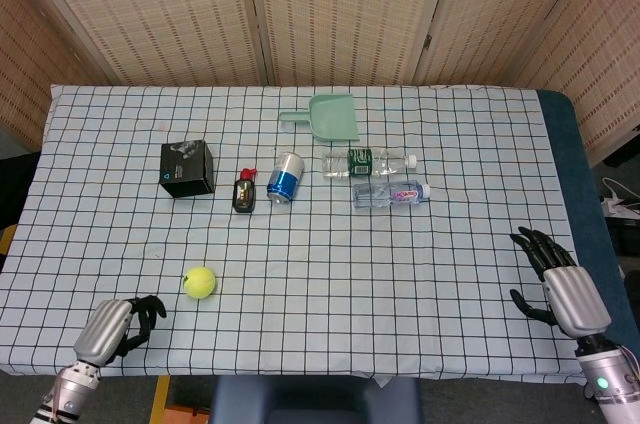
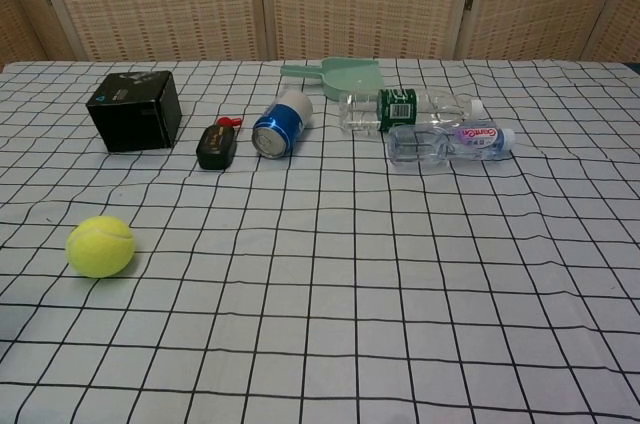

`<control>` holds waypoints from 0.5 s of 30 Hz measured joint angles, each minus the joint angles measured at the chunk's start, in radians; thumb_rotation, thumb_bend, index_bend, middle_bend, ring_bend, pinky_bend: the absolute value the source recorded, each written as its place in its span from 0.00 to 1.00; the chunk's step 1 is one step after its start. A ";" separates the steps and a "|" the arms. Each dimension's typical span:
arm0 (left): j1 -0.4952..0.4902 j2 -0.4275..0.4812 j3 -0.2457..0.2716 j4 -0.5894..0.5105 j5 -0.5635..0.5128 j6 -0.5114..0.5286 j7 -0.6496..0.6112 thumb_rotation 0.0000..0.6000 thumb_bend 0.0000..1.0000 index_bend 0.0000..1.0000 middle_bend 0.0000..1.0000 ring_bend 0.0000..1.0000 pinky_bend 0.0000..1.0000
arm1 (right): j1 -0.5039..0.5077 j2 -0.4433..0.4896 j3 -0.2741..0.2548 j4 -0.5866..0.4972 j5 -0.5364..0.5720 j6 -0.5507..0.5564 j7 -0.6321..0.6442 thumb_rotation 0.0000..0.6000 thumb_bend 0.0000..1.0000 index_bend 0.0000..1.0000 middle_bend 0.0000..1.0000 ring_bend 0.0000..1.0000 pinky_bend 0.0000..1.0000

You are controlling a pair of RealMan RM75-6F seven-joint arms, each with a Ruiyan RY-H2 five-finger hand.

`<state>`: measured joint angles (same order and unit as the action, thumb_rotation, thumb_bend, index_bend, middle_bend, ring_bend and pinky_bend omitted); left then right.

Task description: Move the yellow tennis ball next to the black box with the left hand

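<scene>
Though absent below, both hands (image 1: 118, 325) (image 1: 560, 287) show overhead.

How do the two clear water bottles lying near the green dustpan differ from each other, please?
The green-label bottle lies further back, closer to the dustpan; the pink-label bottle lies in front of it, shifted toward the right. The first wears a dark green band, the second a pink and blue one. Both are clear, lie on their sides with caps pointing right, and look touching or nearly so.
</scene>
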<state>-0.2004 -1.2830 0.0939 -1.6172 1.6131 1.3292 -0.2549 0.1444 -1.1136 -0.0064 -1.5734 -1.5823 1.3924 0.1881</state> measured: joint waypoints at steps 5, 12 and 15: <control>-0.013 -0.075 0.006 0.043 -0.004 -0.040 -0.145 1.00 0.87 0.51 0.61 0.59 0.90 | 0.001 -0.002 0.000 0.001 0.002 -0.002 -0.005 1.00 0.27 0.10 0.03 0.00 0.14; -0.025 -0.174 -0.004 0.121 -0.018 -0.064 -0.216 1.00 0.87 0.42 0.50 0.53 0.86 | 0.001 -0.003 0.000 0.002 0.004 -0.005 -0.006 1.00 0.27 0.10 0.03 0.00 0.14; -0.026 -0.207 -0.018 0.149 -0.024 -0.057 -0.225 1.00 0.87 0.39 0.47 0.51 0.84 | 0.001 -0.004 0.001 0.003 0.006 -0.005 -0.006 1.00 0.27 0.10 0.03 0.00 0.14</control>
<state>-0.2264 -1.4895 0.0763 -1.4686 1.5893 1.2717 -0.4801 0.1454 -1.1173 -0.0053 -1.5703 -1.5766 1.3871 0.1819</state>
